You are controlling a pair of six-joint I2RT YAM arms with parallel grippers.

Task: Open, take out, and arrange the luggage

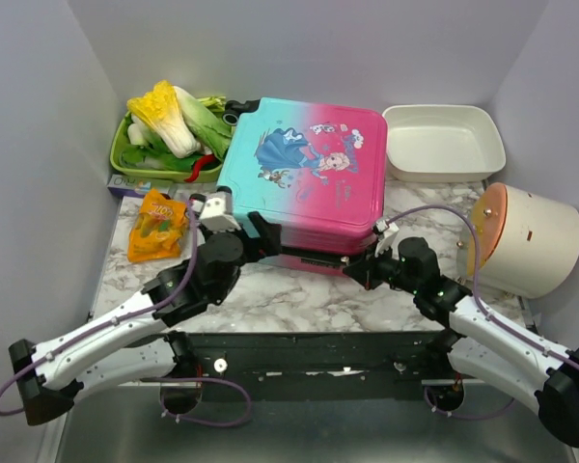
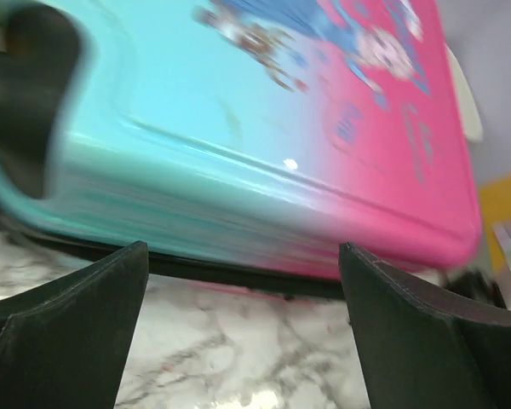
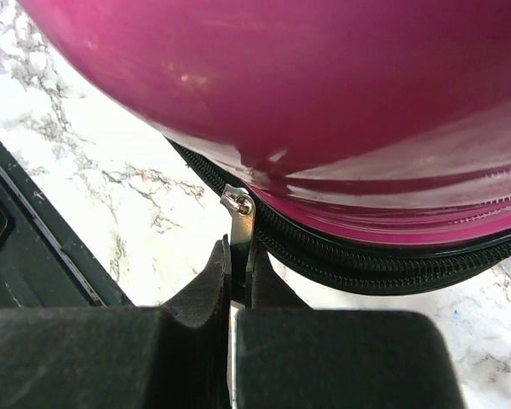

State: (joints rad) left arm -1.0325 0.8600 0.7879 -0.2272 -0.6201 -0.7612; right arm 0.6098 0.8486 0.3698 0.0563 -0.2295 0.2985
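Standing over the marble-patterned bench (image 1: 299,299), I would say the job has barely begun. At the left, the left gripper (image 2: 243,256) hangs with its jaws spread wide and nothing between them. It is aimed at the teal side of the luggage (image 1: 304,174), near it but, as far as I can tell, not touching.

That small hard-shell suitcase, teal at the left fading to pink at the right, has a cartoon princess printed on the lid. It lies flat in the middle of the bench toward its far edge, lid down on its base. Its glossy shell looks clean and undented, and the black zipper (image 3: 366,264) along the seam reads as done up in the stretch I can see.

At the near right corner of the case, the right gripper (image 3: 238,256) is pinched tight on the thin silver metal zip pull (image 3: 241,217). So opening is the step in hand, with the zip yet to be run round. Lifting the lid, taking out whatever is inside and arranging it all remain. What the case holds I cannot see.
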